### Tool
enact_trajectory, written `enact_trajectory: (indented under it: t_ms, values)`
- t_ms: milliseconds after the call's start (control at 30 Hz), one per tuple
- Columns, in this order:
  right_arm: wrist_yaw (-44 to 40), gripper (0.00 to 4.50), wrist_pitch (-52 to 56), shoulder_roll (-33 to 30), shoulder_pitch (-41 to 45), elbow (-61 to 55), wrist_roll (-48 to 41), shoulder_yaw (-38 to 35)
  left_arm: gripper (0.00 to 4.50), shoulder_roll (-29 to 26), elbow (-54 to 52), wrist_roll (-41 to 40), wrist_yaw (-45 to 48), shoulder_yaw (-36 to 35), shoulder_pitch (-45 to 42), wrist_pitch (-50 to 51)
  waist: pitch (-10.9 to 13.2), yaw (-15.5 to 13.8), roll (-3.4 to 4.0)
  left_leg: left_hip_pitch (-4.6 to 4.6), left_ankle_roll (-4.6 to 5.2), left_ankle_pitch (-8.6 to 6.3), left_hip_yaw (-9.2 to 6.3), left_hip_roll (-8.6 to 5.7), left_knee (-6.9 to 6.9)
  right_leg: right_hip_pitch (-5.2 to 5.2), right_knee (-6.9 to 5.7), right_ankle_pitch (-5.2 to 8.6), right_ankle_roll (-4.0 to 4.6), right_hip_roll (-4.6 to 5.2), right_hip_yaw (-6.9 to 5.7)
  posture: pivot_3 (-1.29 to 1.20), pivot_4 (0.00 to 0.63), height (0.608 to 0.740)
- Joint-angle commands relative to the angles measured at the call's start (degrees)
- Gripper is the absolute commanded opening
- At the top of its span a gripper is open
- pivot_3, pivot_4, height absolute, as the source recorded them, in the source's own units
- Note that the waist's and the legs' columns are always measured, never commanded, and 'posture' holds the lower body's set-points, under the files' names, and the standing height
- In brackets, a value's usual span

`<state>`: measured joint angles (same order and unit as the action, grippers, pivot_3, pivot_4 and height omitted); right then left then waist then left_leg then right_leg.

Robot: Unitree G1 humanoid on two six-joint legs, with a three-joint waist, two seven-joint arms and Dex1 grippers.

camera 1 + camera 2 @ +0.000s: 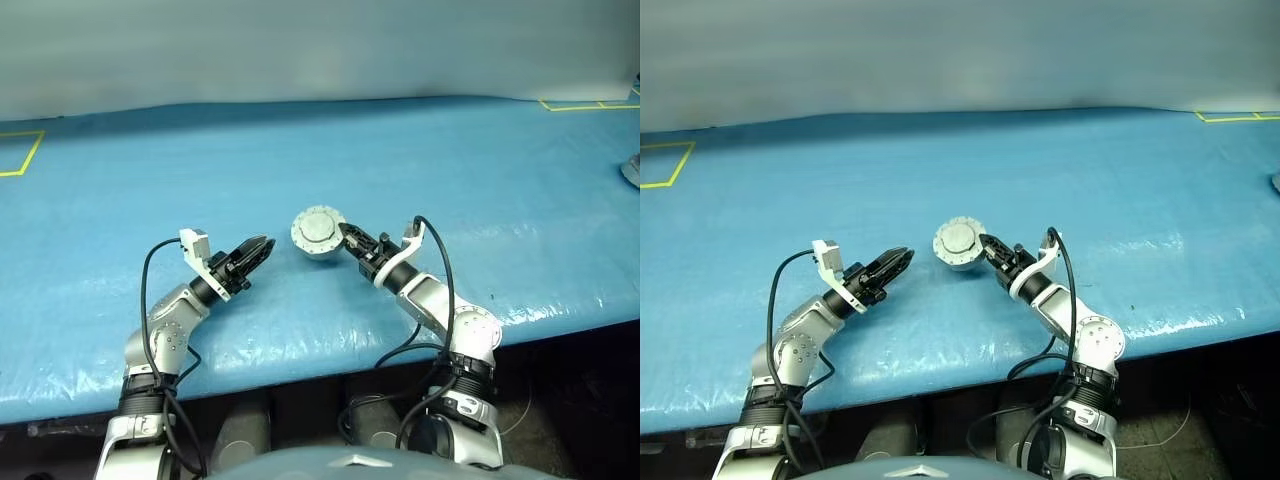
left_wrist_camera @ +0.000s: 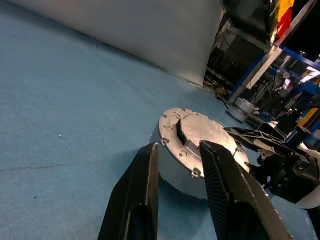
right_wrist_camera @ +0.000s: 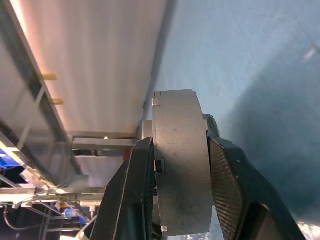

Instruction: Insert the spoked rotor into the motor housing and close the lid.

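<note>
Closed motor housing (image 1: 318,234) clamped across thickness by right gripper (image 1: 352,238); left gripper (image 1: 262,246) half-open, empty, just beside.

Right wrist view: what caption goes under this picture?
Right gripper clamps the closed motor housing, held roughly flat above the blue table.

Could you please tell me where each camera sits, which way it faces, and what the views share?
Eye views: on the head, looking down over both arms at the blue table.
Left wrist view: along the open left gripper toward the closed motor housing.
Right wrist view: along the right gripper clamping the housing.
All share the housing.
</note>
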<state>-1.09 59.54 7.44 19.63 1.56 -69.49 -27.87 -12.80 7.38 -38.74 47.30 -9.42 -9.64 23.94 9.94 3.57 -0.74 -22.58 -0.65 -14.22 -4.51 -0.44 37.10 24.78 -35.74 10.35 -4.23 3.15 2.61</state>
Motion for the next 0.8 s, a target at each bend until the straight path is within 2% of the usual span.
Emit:
enact_trajectory:
  t_ms: [33, 167, 200, 367, 600, 800]
  values:
    - [0.99, 1.24, -2.31, 2.70, 2.82, -4.62, -6.54, 1.20, 2.98, 1.14, -2.82, -4.21, -1.05, -2.06, 0.76, 2.94, 0.00, 0.13, 0.00, 0.00, 0.00, 0.00, 0.00, 0.01, 0.01, 0.00, 0.00, 0.01, 0.01, -0.02, 0.00, 0.00, 0.150, 0.740]
    - [1.86, 1.24, -3.93, 2.39, 3.13, -5.24, -9.64, 2.91, 4.34, 2.66, -3.86, -8.36, -1.92, -3.04, 1.78, 6.93, 0.00, 0.21, 0.00, 0.02, 0.00, 0.00, 0.01, 0.02, 0.02, -0.01, 0.00, 0.11, 0.18, -0.02, 0.01, 0.00, 0.150, 0.740]
    - [2.11, 1.24, -4.14, 2.30, 3.18, -5.51, -10.26, 3.49, 4.46, 3.37, -3.94, -9.66, -2.84, -3.70, 1.85, 7.95, 0.00, 0.21, 0.00, 0.01, 0.00, 0.00, 0.01, 0.01, 0.02, -0.01, -0.01, 0.10, 0.17, -0.02, 0.01, 0.00, 0.150, 0.740]
    - [2.55, 1.24, -3.90, 1.68, 2.77, -6.74, -12.24, 6.90, 4.46, 5.63, -3.36, -21.73, -5.22, -7.42, 0.63, 18.56, 0.00, 0.22, 0.00, 0.00, 0.00, 0.00, 0.00, 0.01, 0.03, -0.01, 0.00, 0.08, 0.14, -0.01, 0.01, 0.00, 0.150, 0.740]
    - [2.87, 1.24, -3.87, 0.94, 0.67, -8.07, -12.56, 10.97, 4.46, 6.92, -3.68, -27.00, -6.43, -7.75, -0.59, 23.55, 0.00, 0.21, 0.00, 0.00, 0.00, 0.00, 0.00, 0.01, 0.06, -0.02, -0.01, 0.10, 0.18, -0.03, 0.01, 0.00, 0.150, 0.740]
    - [2.77, 1.24, -3.55, 0.07, -0.89, -9.20, -13.30, 13.84, 4.46, 10.05, -3.48, -29.84, -8.52, -10.00, -2.02, 22.02, 0.00, 0.06, 0.00, 0.00, 0.00, 0.00, 0.01, 0.00, 0.09, -0.03, 0.01, 0.11, 0.20, -0.03, 0.02, 0.00, 0.150, 0.740]
